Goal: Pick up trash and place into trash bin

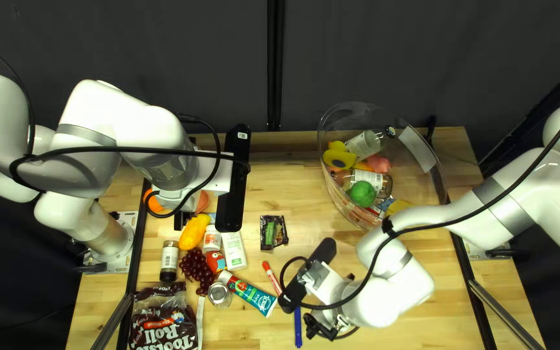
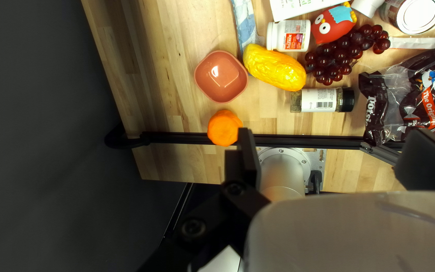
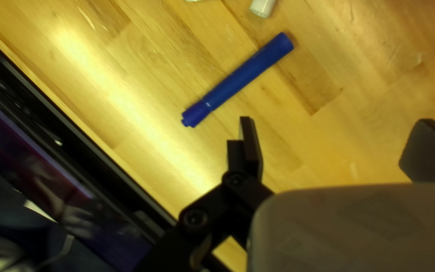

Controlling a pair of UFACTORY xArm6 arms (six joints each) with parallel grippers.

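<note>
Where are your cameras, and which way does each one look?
Top left view: above the wooden table's near edge, slanting down toward the dark curtain; both white arms show.
Left wrist view: on my left wrist, looking along my open left gripper at the round orange object; my left arm's round metal base shows.
Right wrist view: on my right wrist, looking along my open right gripper at the blue plastic marker.
Top left view shares the grape bunch with the left wrist view, the marker with the right.
</note>
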